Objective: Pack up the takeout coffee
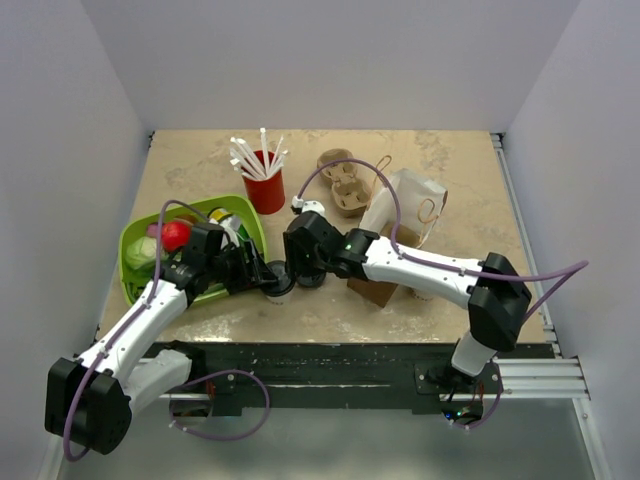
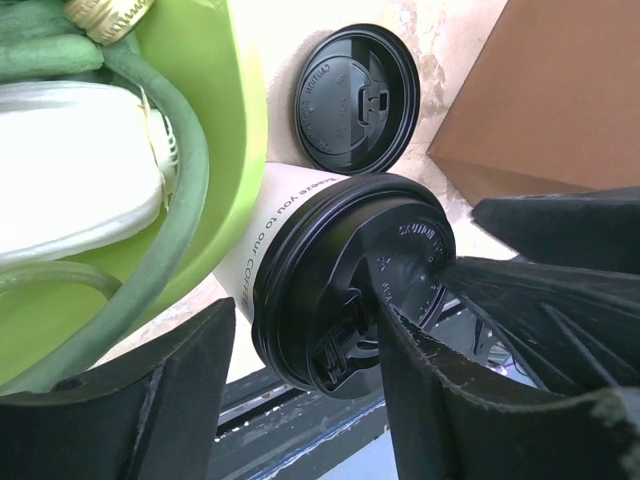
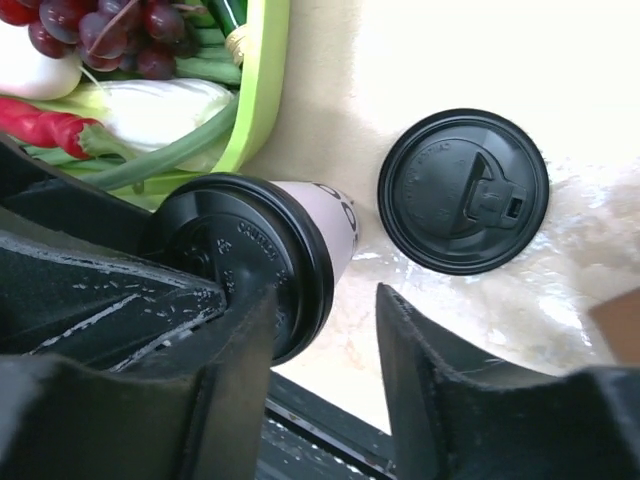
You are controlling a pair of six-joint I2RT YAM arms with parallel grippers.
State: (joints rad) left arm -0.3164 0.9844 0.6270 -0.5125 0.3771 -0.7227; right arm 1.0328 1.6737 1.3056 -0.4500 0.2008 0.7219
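You have the takeout coffee [image 2: 335,255] crowded from both sides near the front edge of the table [image 1: 450,155].
It stands lid on, just beside the corner of the green basket [image 2: 225,120] of vegetables; your left gripper [image 1: 260,273] straddles it with jaws wide, one finger across the lid rim, and you cannot tell whether it truly grips; your right gripper [image 3: 325,300] stands part open and holds nothing, one finger over the lid's edge; the loose black lid [image 3: 463,190] lies just beside the cup, between it and the brown paper bag [image 1: 372,291]; the red cup [image 1: 266,192] of white sticks and the cardboard carrier [image 1: 345,185] sit well behind.
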